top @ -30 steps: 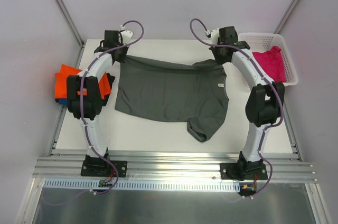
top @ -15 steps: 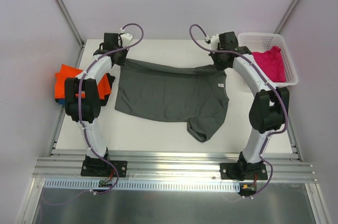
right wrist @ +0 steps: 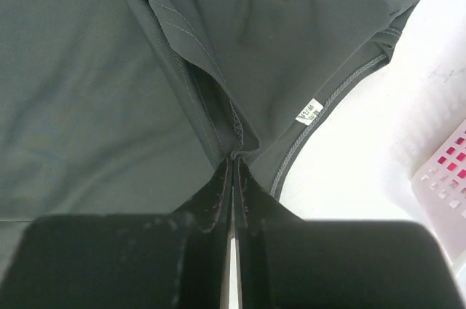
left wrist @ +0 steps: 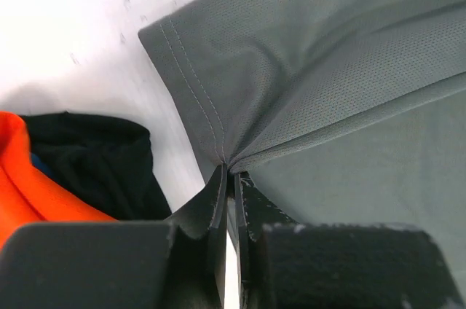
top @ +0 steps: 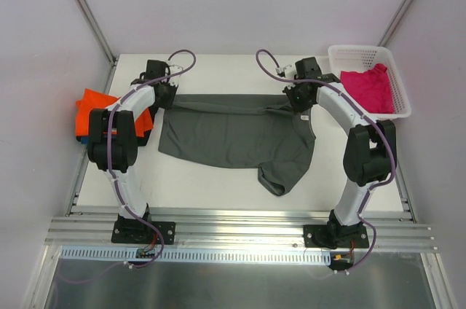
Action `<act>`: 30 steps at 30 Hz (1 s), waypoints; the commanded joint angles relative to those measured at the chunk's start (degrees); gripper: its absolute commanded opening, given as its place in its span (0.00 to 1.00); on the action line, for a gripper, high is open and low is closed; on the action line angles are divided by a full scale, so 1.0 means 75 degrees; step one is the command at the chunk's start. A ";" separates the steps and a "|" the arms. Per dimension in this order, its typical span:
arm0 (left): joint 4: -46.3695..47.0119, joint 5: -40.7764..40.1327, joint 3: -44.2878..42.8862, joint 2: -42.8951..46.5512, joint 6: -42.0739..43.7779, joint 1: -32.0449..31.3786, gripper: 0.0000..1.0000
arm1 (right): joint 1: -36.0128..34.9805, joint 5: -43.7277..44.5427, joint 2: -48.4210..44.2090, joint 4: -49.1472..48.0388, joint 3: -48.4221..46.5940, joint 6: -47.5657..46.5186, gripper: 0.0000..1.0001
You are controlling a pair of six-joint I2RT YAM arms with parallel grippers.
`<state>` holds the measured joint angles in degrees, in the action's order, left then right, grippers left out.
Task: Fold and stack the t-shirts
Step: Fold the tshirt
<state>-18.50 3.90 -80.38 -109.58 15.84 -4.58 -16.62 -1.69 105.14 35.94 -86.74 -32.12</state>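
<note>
Left pincer (left wrist: 229, 174) is pinched fully closed on the dark grey t-shirt (top: 233, 138), its two fingers meeting on a gathered bit of cloth just inside the stitched hem at the shirt's far left corner. Creases fan out from that pinch across the fabric. Right pincer (right wrist: 233, 159) is likewise clamped tight on the same shirt, holding a stitched seam at the shoulder, close beside the collar and its small white label (right wrist: 309, 111).

Between the two grips the shirt's far edge runs as a taut, slightly raised band from left to right, with a narrow strip of cloth doubled over along it. The rest of the shirt lies flat in the middle of the white counter (top: 218, 181), hem to the left and collar to the right, and one short sleeve sticks out toward the near edge.

At the counter's left edge, beside the left arm, lies the bright orange t-shirt (top: 89, 108), with a sliver of the blue t-shirt (top: 82, 138) showing beneath it. A piece of black cloth (left wrist: 95, 163) rests against the orange one on the side nearer the grey shirt, without touching the grey hem.

At the far right corner the pink t-shirt (top: 368, 89) sits crumpled inside a white mesh basket (top: 364, 50), apart from the grey shirt.
</note>
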 commanded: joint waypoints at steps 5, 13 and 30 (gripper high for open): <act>-0.0813 0.0042 -0.0415 0.0127 -0.0272 -0.0093 0.10 | -0.0010 -0.0266 0.0184 0.0047 -0.0212 0.0146 0.01; -0.1283 -0.0122 -0.1035 0.0184 -0.0459 -0.0093 0.81 | 0.0083 -0.0443 -0.0178 0.0435 -0.0294 0.0227 0.43; -0.2091 0.2957 -0.3661 -0.1666 -0.1677 -0.0245 0.73 | -0.0163 -0.1495 0.1987 0.0504 -0.2766 0.1245 0.52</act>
<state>-30.33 17.91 -104.75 -120.27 6.39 -6.07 -16.97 -8.10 117.43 37.74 -104.57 -26.79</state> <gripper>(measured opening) 0.734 0.523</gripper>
